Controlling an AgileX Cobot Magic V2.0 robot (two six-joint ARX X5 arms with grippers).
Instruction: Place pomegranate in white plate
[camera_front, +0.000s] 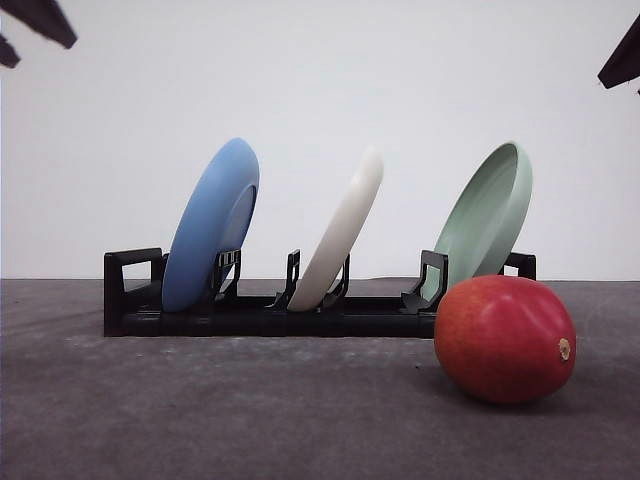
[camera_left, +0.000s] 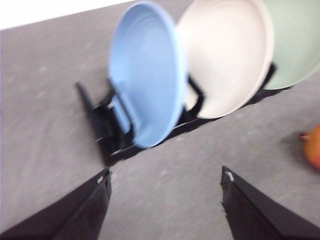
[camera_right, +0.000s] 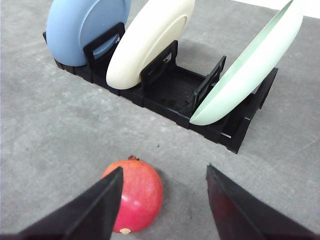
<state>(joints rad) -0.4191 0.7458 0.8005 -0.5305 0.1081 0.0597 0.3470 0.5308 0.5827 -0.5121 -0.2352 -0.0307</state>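
Approach step: both my grippers, right (camera_right: 162, 192) and left (camera_left: 165, 187), hang jaws open and empty; pomegranate (camera_front: 505, 338) sits on worktop lower right of front view, white plate (camera_front: 340, 232) upright mid-rack (camera_front: 270, 315); next, center right over fruit.

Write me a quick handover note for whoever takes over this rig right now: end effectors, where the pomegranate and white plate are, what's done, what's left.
Left end effector: open, empty, above the table near the blue plate.
Right end effector: open, empty, over the pomegranate, not gripping it.
Pomegranate: on the grey table, in front of the rack's pale green plate end.
White plate: standing tilted in the rack's middle slot.
Done: nothing placed.
Left: grasp the fruit and get it into the white plate.
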